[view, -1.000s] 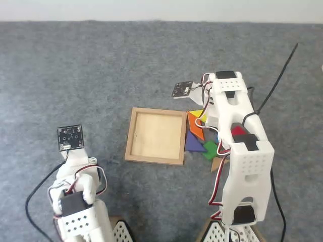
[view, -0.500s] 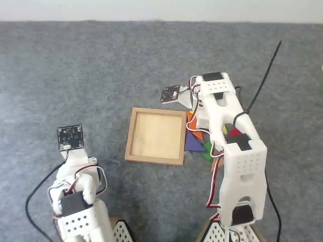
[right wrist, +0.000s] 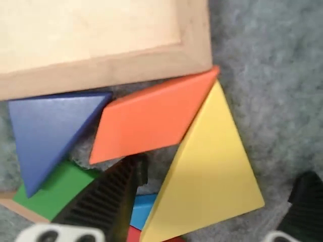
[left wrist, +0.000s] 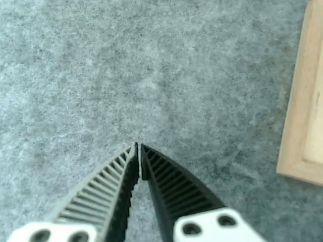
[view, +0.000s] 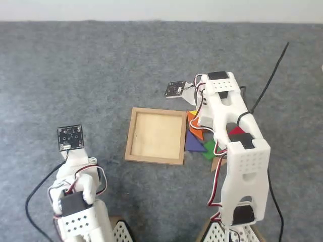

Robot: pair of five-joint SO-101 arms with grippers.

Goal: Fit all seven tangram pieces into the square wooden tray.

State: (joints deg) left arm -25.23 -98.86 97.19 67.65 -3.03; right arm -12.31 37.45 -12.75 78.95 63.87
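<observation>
High view first: the square wooden tray [view: 129, 137] sits on the grey carpeted tabletop [view: 75, 65], its whole bare floor showing. The right arm [view: 229, 126] is stretched over the pile of pieces just beside the tray and covers a good chunk of them. Around it I can make out the orange parallelogram [view: 195, 127], the blue triangle [view: 191, 144], a green piece [view: 209, 149], a sliver of the yellow triangle [view: 194, 112], a red piece [view: 237, 131] and a tan piece [view: 218, 164]. The left arm [view: 75, 196] is folded back, well apart from the tray.

Left wrist view: the left end effector [left wrist: 138, 147] has its fingers pressed together tip to tip, pinching nothing, over plain carpet. The tray's rim is off to one side of it, near but not touching.

Right wrist view is the good one. The right end effector [right wrist: 222, 174] is spread wide and straddles the yellow triangle. One finger [right wrist: 108, 194] is over the gap between orange and yellow, the other out past yellow's far edge over carpet. Can't tell if either actually touches a piece. Just past the fingertips the orange parallelogram lies right along the tray's rim, and the blue triangle is next to it, also along the rim. You also get a light blue piece [right wrist: 141, 212] tucked under that near finger, which the arm hides from above.
</observation>
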